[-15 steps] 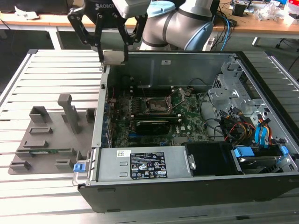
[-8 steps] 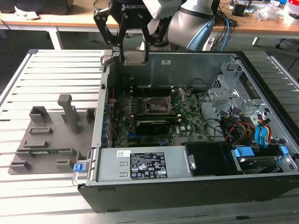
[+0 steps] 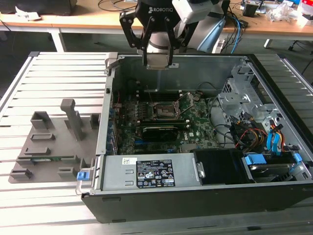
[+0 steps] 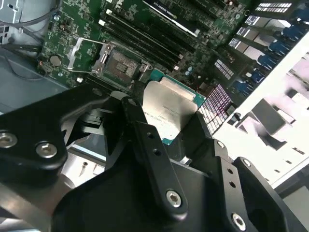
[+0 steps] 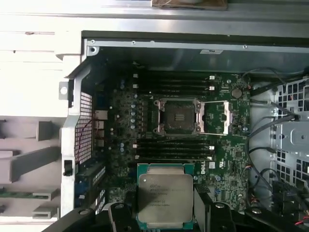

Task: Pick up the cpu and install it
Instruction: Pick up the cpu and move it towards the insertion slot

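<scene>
The cpu (image 5: 165, 195) is a flat square chip with a silvery top and a green edge. My gripper (image 5: 165, 213) is shut on it, one black finger (image 5: 121, 212) at each side. In the second wrist view the cpu (image 4: 169, 108) sits between the fingers (image 4: 142, 133) of the gripper (image 4: 171, 133). In the exterior view the gripper (image 3: 157, 62) hangs over the far wall of the open computer case (image 3: 146, 205), well above the motherboard. The black socket (image 3: 164, 110) stands uncovered with its metal plate swung open, also seen as the socket (image 5: 176, 116) and the socket (image 4: 118, 67).
A grey fixture (image 3: 49, 142) with upright slots lies on the slatted table at the exterior view's left; a thin green strip (image 3: 41, 158) rests in it. Inside the case are memory slots (image 5: 174, 84), loose cables (image 3: 239, 129) and a drive cage (image 3: 244, 93).
</scene>
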Robot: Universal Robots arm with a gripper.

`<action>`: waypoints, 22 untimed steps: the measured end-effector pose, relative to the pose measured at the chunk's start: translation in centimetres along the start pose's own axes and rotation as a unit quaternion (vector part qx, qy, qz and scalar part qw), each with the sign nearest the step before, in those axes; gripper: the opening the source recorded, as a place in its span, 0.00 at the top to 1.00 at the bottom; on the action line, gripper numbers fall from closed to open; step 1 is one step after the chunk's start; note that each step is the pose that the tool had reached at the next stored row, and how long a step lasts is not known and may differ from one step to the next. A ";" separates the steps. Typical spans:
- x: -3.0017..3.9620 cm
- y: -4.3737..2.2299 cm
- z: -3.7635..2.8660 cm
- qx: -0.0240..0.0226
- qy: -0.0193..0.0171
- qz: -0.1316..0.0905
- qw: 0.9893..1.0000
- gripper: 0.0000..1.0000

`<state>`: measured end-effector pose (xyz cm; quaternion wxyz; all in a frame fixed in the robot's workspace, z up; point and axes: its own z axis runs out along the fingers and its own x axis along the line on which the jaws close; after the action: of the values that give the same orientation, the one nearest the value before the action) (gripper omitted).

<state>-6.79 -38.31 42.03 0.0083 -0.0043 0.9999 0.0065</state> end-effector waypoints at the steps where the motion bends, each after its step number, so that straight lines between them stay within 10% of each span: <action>1: -0.35 0.09 0.28 0.000 0.000 0.004 1.000 0.45; 22: -6.54 0.95 5.17 0.000 0.001 0.005 1.000 0.45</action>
<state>-0.17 -37.24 36.98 0.0077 0.0011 0.9999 0.0063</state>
